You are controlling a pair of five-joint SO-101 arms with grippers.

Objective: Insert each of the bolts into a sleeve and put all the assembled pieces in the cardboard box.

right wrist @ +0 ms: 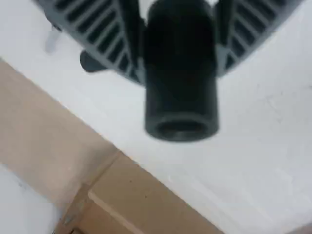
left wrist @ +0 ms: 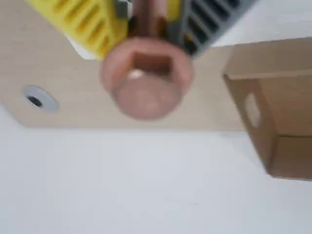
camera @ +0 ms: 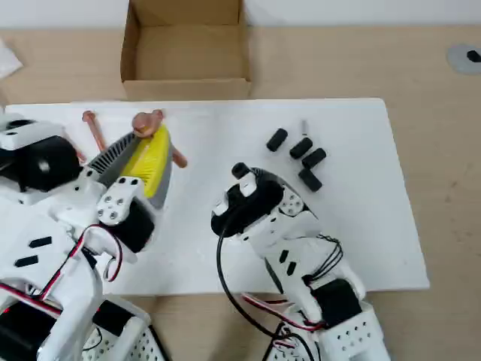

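Now: left gripper [camera: 147,134], one finger ribbed yellow plastic, the other ribbed grey, is clamped on a bolt [left wrist: 146,83] by its shank. The bolt is copper-coloured and matte, and its round head with a squarish recess faces the wrist camera. It is held above the far left part of the board [camera: 361,248], a flat white sheet with a faint grain lying on the pale wooden table [camera: 443,150]. The box [camera: 186,89] is plain brown cardboard with an open top, and it stands on the table just beyond the board's far edge, near the held bolt. Two loose bolts [camera: 94,134] of the same copper colour lie on the board beside that gripper, one partly under it. The right gripper [camera: 244,177], with dark grey ribbed fingers, is pinched around a sleeve [right wrist: 181,97]. The sleeve is a short black tube, smooth-walled, and its hollow end points at the wrist camera. It sits mid-board, well apart from the box. Four loose sleeves [camera: 301,147], black and stubby, lie in a cluster on the board just right of it. A grey round grommet [camera: 464,57] sits in the table's far right corner.
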